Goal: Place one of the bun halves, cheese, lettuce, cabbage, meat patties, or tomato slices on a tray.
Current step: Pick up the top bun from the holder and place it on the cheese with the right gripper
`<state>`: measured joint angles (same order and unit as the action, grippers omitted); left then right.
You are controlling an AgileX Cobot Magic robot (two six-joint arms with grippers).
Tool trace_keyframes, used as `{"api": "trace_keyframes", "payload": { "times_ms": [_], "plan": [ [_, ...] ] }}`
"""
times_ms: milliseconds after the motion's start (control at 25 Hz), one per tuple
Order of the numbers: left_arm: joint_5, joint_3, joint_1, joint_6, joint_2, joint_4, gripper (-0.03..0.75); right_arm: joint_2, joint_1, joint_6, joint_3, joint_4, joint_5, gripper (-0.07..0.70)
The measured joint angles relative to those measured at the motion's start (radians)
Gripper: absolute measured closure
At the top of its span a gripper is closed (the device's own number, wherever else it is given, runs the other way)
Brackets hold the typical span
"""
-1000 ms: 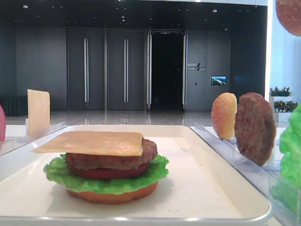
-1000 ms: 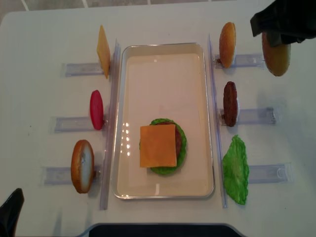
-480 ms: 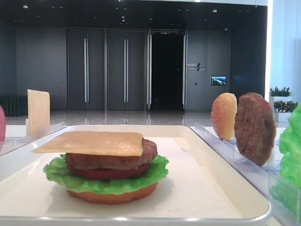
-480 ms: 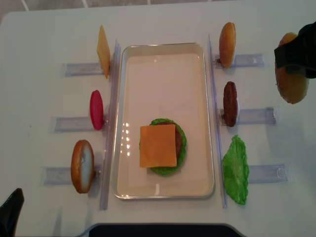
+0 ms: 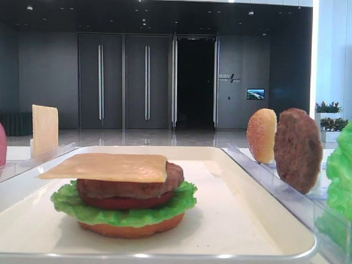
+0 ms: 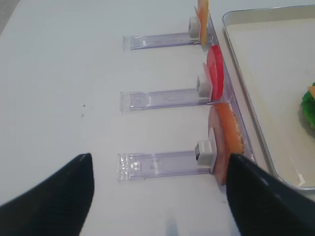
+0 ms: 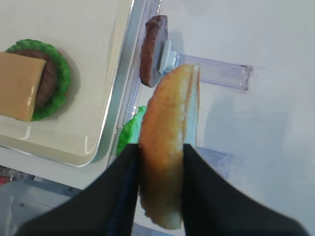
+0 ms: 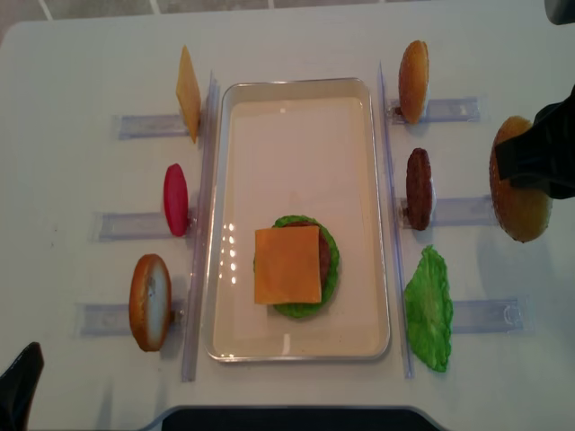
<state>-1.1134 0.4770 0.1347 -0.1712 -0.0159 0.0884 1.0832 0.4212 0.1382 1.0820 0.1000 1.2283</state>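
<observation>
Left end effector (image 6: 160,191) cut off at frame edge, fingers spread, holding nothing. Tray (image 8: 296,89) mid-tabletop (image 8: 72,63) carried stacked burger, cheese (image 8: 287,264) hiding layers beneath. Right end effector (image 7: 160,157) pinched golden bun half (image 7: 167,147) edgewise, aloft right of tray, arm mostly cropped.

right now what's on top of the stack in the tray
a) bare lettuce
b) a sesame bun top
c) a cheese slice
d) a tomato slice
c: a square cheese slice caps the stack in the tray, with the patty and lettuce showing underneath in the low side view.
</observation>
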Motion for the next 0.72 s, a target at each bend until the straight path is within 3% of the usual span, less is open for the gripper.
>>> {"api": "trace_keyframes", "payload": {
  "times_ms": [360,720],
  "plan": [
    [0.0,0.0,0.0,0.0,0.0,0.001,0.074,0.001,0.0,-0.055,-0.009,0.046,0.001,0.423],
    [0.0,0.0,0.0,0.0,0.0,0.001,0.074,0.009,0.0,-0.219,-0.009,0.358,-0.001,0.423]
  ]
}}
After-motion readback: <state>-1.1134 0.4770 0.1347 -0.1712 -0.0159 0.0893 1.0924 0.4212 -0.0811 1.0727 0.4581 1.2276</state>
